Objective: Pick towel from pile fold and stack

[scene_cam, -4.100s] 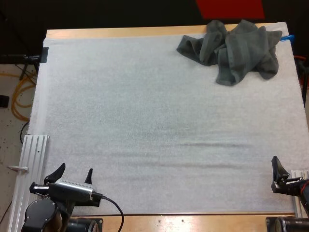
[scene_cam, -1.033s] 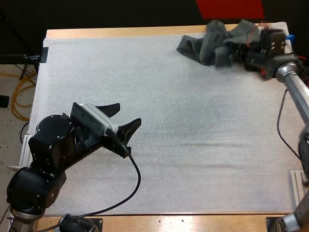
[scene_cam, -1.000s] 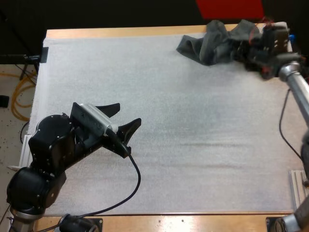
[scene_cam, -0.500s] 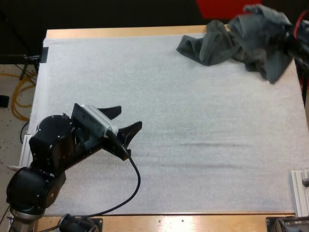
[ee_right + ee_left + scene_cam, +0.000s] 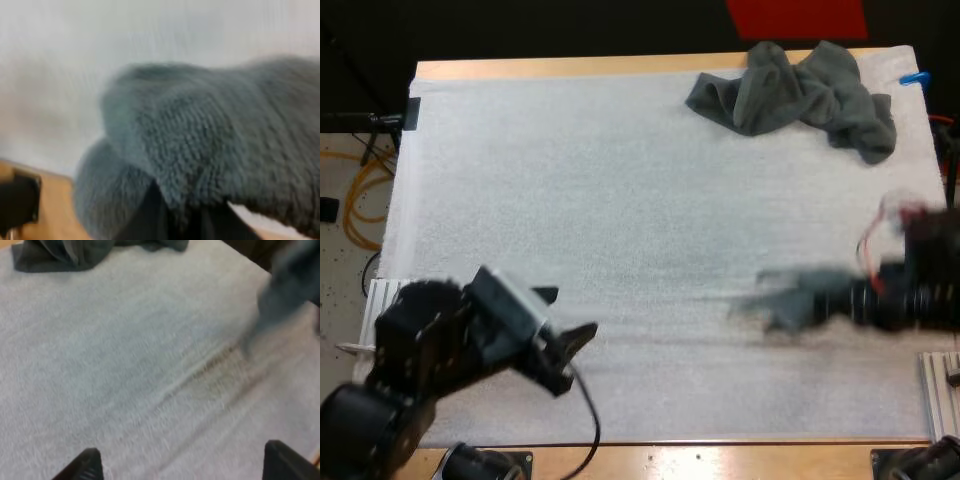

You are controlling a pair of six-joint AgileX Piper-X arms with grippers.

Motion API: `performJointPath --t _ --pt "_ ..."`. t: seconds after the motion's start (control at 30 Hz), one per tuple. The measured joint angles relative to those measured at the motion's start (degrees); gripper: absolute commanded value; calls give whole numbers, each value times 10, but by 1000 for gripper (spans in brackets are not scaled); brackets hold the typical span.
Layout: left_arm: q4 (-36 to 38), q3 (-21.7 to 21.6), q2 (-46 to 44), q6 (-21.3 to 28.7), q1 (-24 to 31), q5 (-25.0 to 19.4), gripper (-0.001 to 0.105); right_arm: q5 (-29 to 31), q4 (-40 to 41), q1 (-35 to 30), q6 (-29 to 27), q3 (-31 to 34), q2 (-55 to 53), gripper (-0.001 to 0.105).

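towel [image 5: 782, 300] long axis sideways, pointing leftward | right gripper [image 5: 845, 300] clamping it | left gripper [image 5: 570, 312] spread

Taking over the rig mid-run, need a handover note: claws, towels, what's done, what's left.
Claws: left claw open and empty, over the near left of the mat. The right claw is shut on a towel, over the near right of the mat.
Things: the pile lies crumpled at the mat's far right corner.
Done: one towel picked.
Left: spread it, fold it, stack it.

Bare mat [image 5: 620, 180] between far towel pile [image 5: 790, 95] and held towel [image 5: 788, 300]
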Motion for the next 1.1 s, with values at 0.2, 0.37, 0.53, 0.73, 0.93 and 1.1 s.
performJointPath --t 0.2,0.37,0.53,0.73,0.93,1.1 --pt "49 0 -67 0 0 1 64 -10 -36 141 165 111 -54 1" --pt "56 0 -85 0 0 1 64 -25 -180 190 186 205 2 1" --pt "56 0 -85 0 0 1 64 -105 -325 174 161 230 148 1" --pt "56 0 -85 0 0 1 64 -158 -537 153 160 147 341 1" --pt "56 0 -85 -11 0 1 64 -58 -636 150 124 0 462 9" --pt "56 0 -85 -21 0 1 64 -25 -640 140 91 -94 518 53"
